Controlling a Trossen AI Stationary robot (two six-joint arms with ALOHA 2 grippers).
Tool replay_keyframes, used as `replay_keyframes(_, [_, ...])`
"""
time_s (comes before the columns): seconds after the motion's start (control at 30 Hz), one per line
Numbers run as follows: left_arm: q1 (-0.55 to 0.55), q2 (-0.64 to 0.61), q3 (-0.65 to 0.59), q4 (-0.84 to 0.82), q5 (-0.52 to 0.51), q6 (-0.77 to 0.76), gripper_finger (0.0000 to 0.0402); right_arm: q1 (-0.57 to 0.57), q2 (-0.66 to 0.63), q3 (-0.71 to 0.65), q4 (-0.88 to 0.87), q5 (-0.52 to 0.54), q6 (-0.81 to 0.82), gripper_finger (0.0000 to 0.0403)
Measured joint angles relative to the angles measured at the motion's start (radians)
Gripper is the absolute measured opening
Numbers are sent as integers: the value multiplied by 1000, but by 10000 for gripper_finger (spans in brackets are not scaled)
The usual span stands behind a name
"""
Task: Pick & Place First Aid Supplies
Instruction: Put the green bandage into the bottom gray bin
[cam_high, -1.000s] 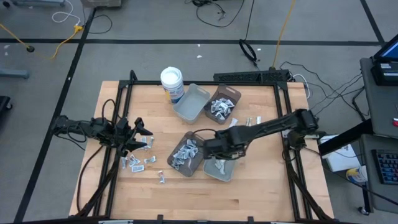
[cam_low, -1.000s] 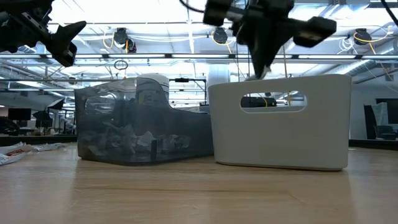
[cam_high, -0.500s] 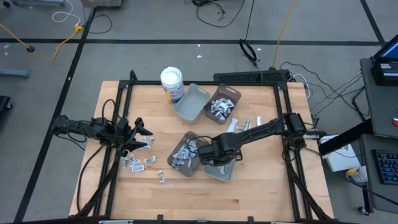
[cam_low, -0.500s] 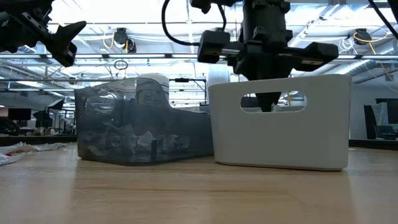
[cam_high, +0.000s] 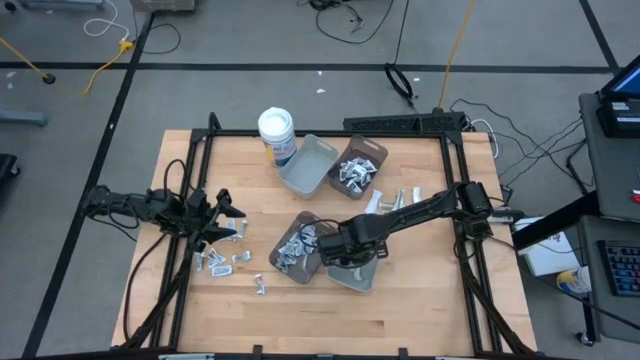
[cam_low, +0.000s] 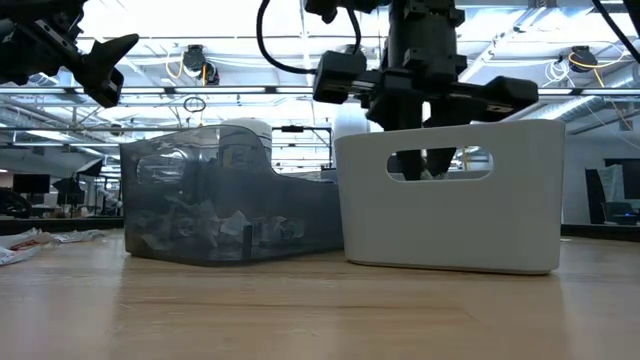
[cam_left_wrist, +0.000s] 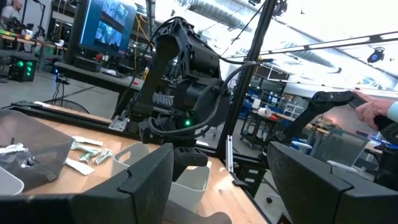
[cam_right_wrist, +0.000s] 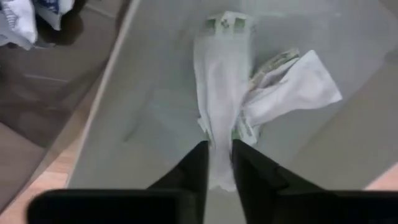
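The right gripper (cam_right_wrist: 217, 163) had dipped into the grey tray (cam_high: 362, 277), its fingers slightly parted around a thin, floppy white packet (cam_right_wrist: 221, 93).

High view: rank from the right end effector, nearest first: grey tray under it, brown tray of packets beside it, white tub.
1. Grey tray: directly under the right end effector.
2. Brown tray: touching the grey tray, toward the left arm.
3. White tub: at the table's far edge.

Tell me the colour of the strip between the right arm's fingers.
White, with a green-printed end; the strip shows best in the right wrist view.
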Motion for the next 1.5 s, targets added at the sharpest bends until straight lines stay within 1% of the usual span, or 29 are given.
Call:
replay_keyframes(0.2, [0, 0, 0, 0, 0, 0, 267, 0, 0, 0, 4, 21, -37, 149])
replay_keyframes(0.27, [0, 0, 0, 0, 0, 0, 267, 0, 0, 0, 4, 22, -95, 168])
replay_keyframes(0.37, [0, 0, 0, 0, 0, 0, 267, -5, -7, 0, -15, 26, -163, 180])
replay_keyframes(0.5, [0, 0, 0, 0, 0, 0, 267, -22, -42, 0, -52, 48, -262, 179])
replay_keyframes(0.6, [0, 0, 0, 0, 0, 0, 267, -42, -61, 0, -60, 49, -374, 173])
replay_keyframes(0.87, [0, 0, 0, 0, 0, 0, 267, -95, -122, -1, -77, 44, -655, 160])
replay_keyframes(1.0, [0, 0, 0, 0, 0, 0, 267, -119, -149, -1, -93, 18, -750, 160])
replay_keyframes(1.13, [0, 0, 0, 0, 0, 0, 267, -147, -174, -6, -121, 20, -789, 159])
replay_keyframes(1.2, [0, 0, 0, 0, 0, 0, 267, -170, -208, -37, -115, 19, -781, 159])
replay_keyframes(1.37, [0, 0, 0, 0, 0, 0, 267, -238, -312, -177, -114, 27, -754, 159])
replay_keyframes(1.5, [0, 0, 0, 0, 0, 0, 267, -291, -413, -296, -114, 73, -755, 157])
